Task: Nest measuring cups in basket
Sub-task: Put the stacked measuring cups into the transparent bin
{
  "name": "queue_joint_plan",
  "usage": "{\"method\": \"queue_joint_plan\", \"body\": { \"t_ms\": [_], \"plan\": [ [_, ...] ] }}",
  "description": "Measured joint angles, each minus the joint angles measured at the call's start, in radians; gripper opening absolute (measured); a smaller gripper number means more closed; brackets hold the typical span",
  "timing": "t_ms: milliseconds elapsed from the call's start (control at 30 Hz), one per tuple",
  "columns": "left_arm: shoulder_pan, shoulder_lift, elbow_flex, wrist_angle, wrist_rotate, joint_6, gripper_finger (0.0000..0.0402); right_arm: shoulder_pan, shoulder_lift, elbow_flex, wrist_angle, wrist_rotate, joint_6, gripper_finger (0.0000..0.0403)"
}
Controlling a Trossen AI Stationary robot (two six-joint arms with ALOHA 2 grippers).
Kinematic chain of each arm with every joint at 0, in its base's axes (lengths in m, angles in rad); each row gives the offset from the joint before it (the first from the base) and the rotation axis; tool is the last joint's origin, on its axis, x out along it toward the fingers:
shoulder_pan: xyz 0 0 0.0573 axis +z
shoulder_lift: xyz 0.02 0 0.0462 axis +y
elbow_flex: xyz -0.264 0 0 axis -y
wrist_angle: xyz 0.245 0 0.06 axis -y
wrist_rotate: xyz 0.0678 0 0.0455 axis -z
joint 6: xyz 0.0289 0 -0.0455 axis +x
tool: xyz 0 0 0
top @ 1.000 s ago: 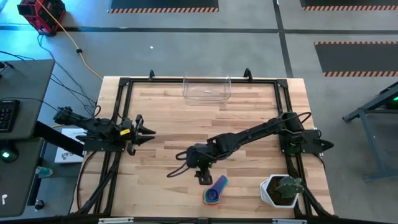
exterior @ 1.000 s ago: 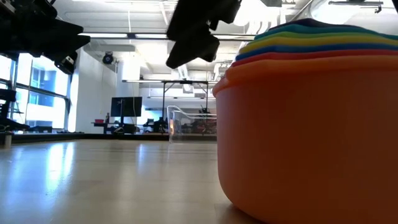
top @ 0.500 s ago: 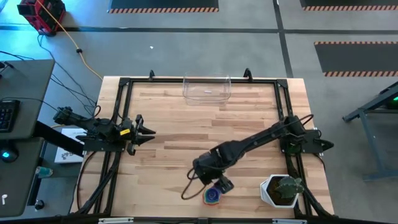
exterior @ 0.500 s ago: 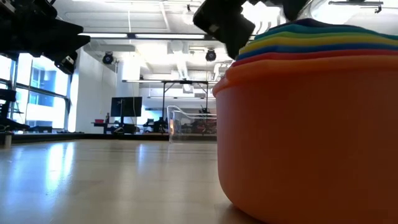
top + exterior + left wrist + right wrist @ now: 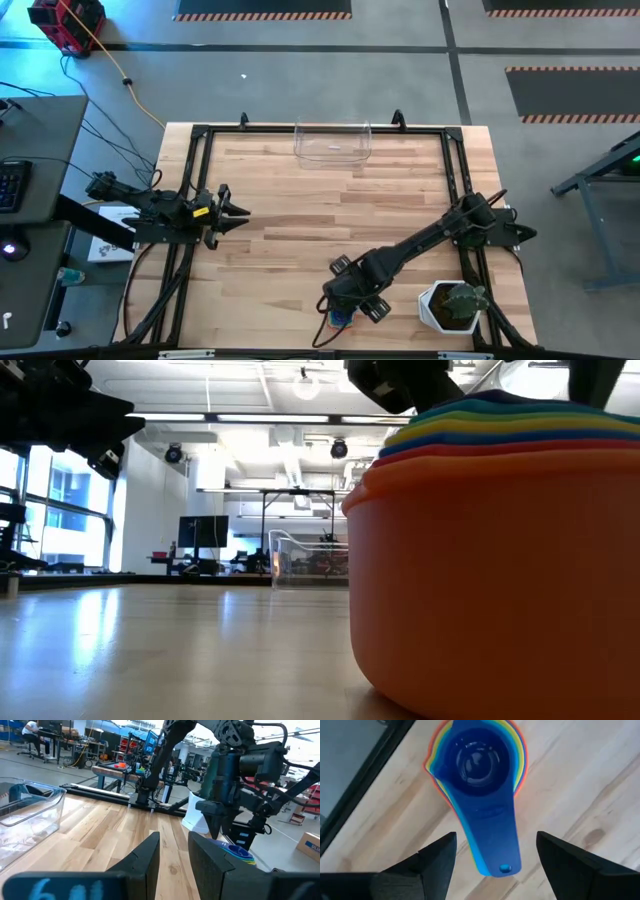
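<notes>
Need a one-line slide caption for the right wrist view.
Open right gripper poised directly above the nested measuring cups, fingers straddling the blue handle.

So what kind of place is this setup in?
Probably a robotics lab or workshop in an industrial hall: striped hazard tape marks the concrete floor, other benches with rigs fill the room, and ducts run under an open ceiling.

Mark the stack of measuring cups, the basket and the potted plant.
stack of measuring cups [image 5: 480, 765]: right wrist view, on the bowl of the top blue cup.
basket [image 5: 332, 152]: high view, on its near clear wall.
potted plant [image 5: 440, 310]: high view, on the white pot's rim.
</notes>
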State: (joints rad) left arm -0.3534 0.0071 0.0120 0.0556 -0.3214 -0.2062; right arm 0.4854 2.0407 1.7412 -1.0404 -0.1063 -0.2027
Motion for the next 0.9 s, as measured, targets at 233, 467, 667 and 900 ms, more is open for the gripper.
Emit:
{"method": "queue_joint_plan", "body": {
  "t_ms": [233, 467, 667, 900],
  "plan": [
    [0.000, 0.000, 0.000, 0.000, 0.000, 0.000, 0.0091, 0.006, 0.000, -0.024, 0.029, 0.006, 0.010, 0.0266],
    [0.000, 0.000, 0.000, 0.000, 0.000, 0.000, 0.0091, 0.006, 0.000, -0.024, 0.030, 0.003, 0.000, 0.0266],
    [0.000, 0.000, 0.000, 0.000, 0.000, 0.000, 0.0091, 0.006, 0.020, -0.024, 0.035, 0.004, -0.008, 0.0266],
    [0.000, 0.000, 0.001, 0.000, 0.000, 0.000, 0.0091, 0.006, 0.041, -0.023, 0.040, -0.006, -0.008, 0.0266]
  ]
}}
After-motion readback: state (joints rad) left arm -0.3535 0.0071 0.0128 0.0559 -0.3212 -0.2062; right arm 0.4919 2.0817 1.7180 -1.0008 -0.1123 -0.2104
